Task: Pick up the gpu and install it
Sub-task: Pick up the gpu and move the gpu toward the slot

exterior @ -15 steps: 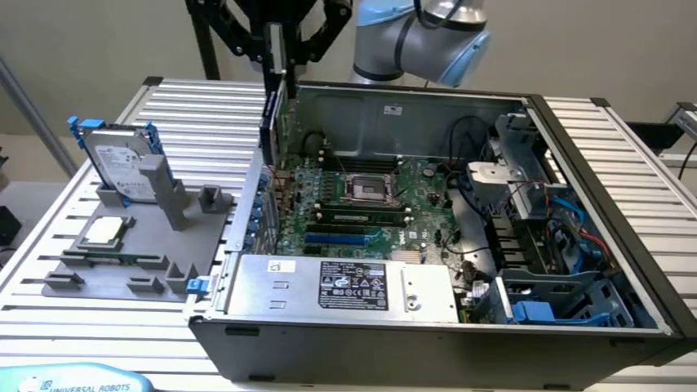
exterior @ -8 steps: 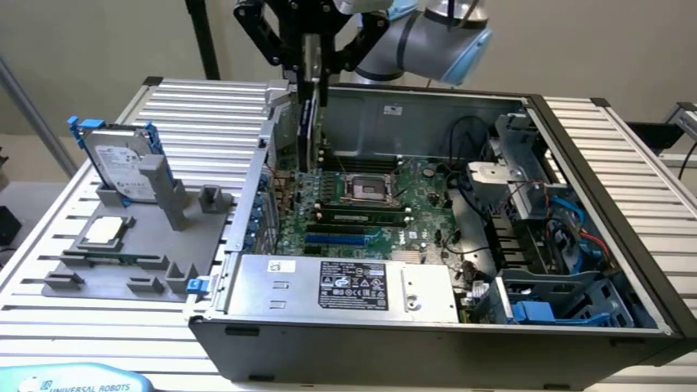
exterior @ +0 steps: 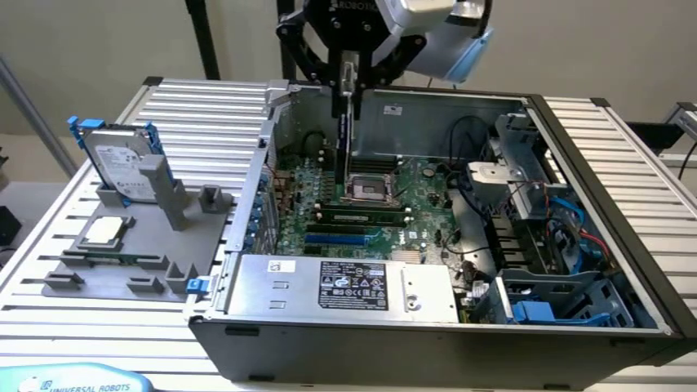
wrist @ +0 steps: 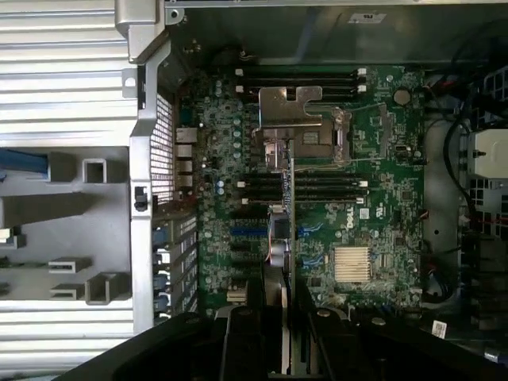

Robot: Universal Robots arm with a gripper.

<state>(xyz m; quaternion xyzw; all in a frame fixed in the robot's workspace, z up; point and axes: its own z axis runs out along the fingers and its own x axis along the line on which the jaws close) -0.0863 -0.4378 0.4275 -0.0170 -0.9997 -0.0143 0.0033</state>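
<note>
Nearest in the exterior view: the front wall of the open computer case (exterior: 436, 347), lying on its side, with the power supply (exterior: 326, 286) just inside it. On the exterior view's left is a grey fixture (exterior: 109, 273) carrying a processor chip (exterior: 106, 231) and, further back, a hard drive (exterior: 117, 167) standing upright with blue rails.

Mid-depth: the motherboard (exterior: 376, 208), with a blue expansion slot (exterior: 338, 238), one memory stick (exterior: 360, 216) and the CPU socket (exterior: 365, 189). The wrist view shows the same board from above, with a finned heatsink (wrist: 352, 263).

Farthest: the gripper (exterior: 346, 80) hangs over the case and is clamped on the gpu (exterior: 345, 131). The card is vertical and edge-on, held by its upper part, with its lower end over the board near the socket. It looks clear of the board, but the gap cannot be judged. In the wrist view the gpu (wrist: 279, 246) runs as a thin line out from between the fingers (wrist: 242, 341).

Handling, judged:
- The card looks light and stiff.
- It looks fragile at the components and the contact edge.
- Flat faces give the pads a fair seat.
- Being thin, it could pivot in the pinch if an end snags.
- Best hold is the middle of the edge opposite the contacts, clear of the bracket.
</note>
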